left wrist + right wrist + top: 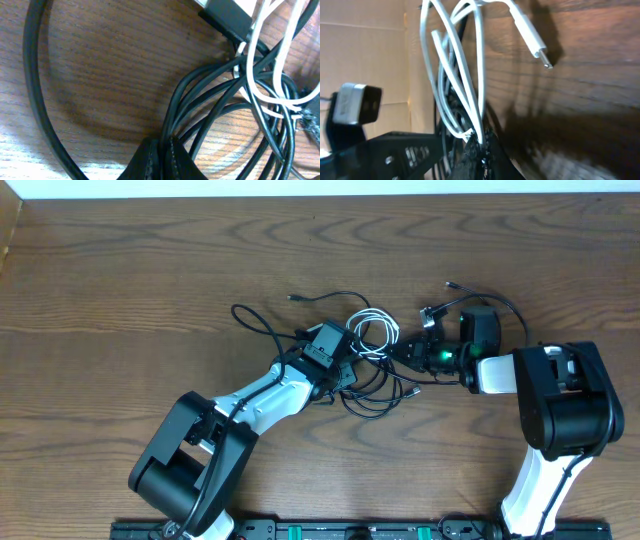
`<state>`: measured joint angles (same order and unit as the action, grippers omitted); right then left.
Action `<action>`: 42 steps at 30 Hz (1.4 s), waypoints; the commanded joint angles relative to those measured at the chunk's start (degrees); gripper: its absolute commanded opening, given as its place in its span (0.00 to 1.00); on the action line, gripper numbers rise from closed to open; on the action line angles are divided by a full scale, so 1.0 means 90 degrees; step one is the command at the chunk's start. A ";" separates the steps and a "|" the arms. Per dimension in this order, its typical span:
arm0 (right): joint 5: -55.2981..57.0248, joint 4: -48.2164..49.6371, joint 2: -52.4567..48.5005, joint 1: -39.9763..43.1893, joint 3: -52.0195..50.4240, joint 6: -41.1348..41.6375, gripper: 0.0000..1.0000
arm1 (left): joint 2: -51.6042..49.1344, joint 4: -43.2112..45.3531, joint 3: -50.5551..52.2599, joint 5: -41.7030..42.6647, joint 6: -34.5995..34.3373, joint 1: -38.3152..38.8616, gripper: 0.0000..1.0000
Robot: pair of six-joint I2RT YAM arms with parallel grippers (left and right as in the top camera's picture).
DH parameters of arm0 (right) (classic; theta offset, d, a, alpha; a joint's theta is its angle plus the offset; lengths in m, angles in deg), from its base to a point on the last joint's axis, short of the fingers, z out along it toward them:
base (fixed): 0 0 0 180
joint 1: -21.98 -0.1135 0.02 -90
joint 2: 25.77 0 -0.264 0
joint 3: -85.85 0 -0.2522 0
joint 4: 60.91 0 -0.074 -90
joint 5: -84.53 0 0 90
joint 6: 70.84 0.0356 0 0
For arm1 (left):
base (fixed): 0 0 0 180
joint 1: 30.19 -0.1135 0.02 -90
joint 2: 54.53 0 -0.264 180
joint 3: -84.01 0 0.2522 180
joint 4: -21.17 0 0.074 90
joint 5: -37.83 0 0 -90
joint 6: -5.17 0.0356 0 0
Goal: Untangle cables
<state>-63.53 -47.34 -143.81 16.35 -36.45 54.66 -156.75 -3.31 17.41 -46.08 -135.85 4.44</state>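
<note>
The cables lie tangled at the table's middle. The white cable (371, 333) is a small coil among black cable loops (372, 402); one black loop (256, 321) trails left. My left gripper (343, 372) is shut on black cable strands (200, 95) at the tangle's left side, its fingertips (163, 152) pinching them. White strands (260, 75) cross the black ones there. My right gripper (402, 352) is shut on the white cable (470, 75) at the tangle's right side, fingertips (479, 145) closed. The white plug (535, 42) hangs free over the wood.
A thin black lead with a small plug (450, 285) arcs past the right arm's wrist (478, 330). The left arm (250, 405) reaches in from the lower left, the right arm (560, 390) from the right. Cardboard wall (365, 45) shows beyond the table.
</note>
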 commanded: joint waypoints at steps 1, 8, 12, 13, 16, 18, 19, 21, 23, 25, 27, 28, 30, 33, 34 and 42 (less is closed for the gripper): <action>-0.0661 0.0408 -0.0410 0.0032 -0.0160 -0.0061 0.01 | 0.0046 -0.0097 0.0073 0.0034 -0.0029 -0.0024 0.08; -0.1603 0.2356 -0.0296 0.0284 -0.0158 0.1430 0.01 | 0.0046 -0.0097 0.0073 0.0036 -0.0007 -0.0024 0.08; -0.1683 0.3366 0.0010 0.0284 -0.0155 0.2125 0.01 | 0.0046 -0.0097 0.0073 0.0036 -0.0010 -0.0024 0.08; -0.1668 0.3487 0.0100 0.0284 -0.0153 0.2227 0.01 | 0.0046 -0.0097 0.0073 0.0036 -0.0010 -0.0024 0.08; -0.1610 0.3582 0.0527 0.0284 -0.0146 0.2327 0.01 | 0.0046 -0.0092 0.0073 0.0036 -0.0010 -0.0024 0.08; -0.1486 0.3582 0.0794 0.0284 -0.0146 0.2324 0.02 | 0.0046 -0.0095 0.0073 0.0036 -0.0010 -0.0024 0.08; -0.1394 0.3580 0.0933 0.0284 -0.0146 0.2324 0.02 | 0.0046 -0.0097 0.0073 0.0036 -0.0010 -0.0024 0.08; -0.1158 0.3555 0.1209 0.0289 -0.0146 0.2312 0.01 | 0.0046 -0.0109 0.0073 0.0036 -0.0010 -0.0024 0.08; -0.0889 0.3553 0.1413 0.0311 -0.0141 0.2220 0.02 | 0.0046 -0.0119 0.0073 0.0039 -0.0010 -0.0024 0.08; -0.0595 0.3453 0.1549 0.0352 -0.0129 0.2045 0.02 | 0.0046 -0.0129 0.0073 0.0039 -0.0010 -0.0024 0.08; -0.0192 0.2994 0.1685 0.0406 -0.0087 0.1775 0.01 | 0.0046 -0.0168 0.0073 0.0039 -0.0010 -0.0024 0.08; -0.0019 0.2730 0.1739 0.0420 -0.0056 0.1613 0.01 | 0.0046 -0.0211 0.0073 0.0036 -0.0010 -0.0024 0.08; 0.0272 0.2166 0.1831 0.0425 0.0032 0.1270 0.02 | 0.0046 -0.0291 0.0073 0.0039 -0.0010 -0.0024 0.09; 0.0517 0.1438 0.1909 0.0425 0.0240 0.0882 0.01 | 0.0046 -0.0357 0.0090 0.0041 -0.0010 -0.0022 0.09; 0.0571 0.1246 0.1928 0.0427 0.0306 0.0789 0.02 | 0.0046 -0.0379 0.0095 0.0039 -0.0010 -0.0024 0.09; 0.2072 -0.1766 0.2523 0.0697 0.1161 -0.0714 0.02 | 0.0046 -0.0505 0.0097 0.0039 -0.0010 -0.0019 0.08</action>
<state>-53.28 -58.72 -124.66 21.31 -29.57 56.85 -156.11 -6.24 17.39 -46.02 -135.85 4.46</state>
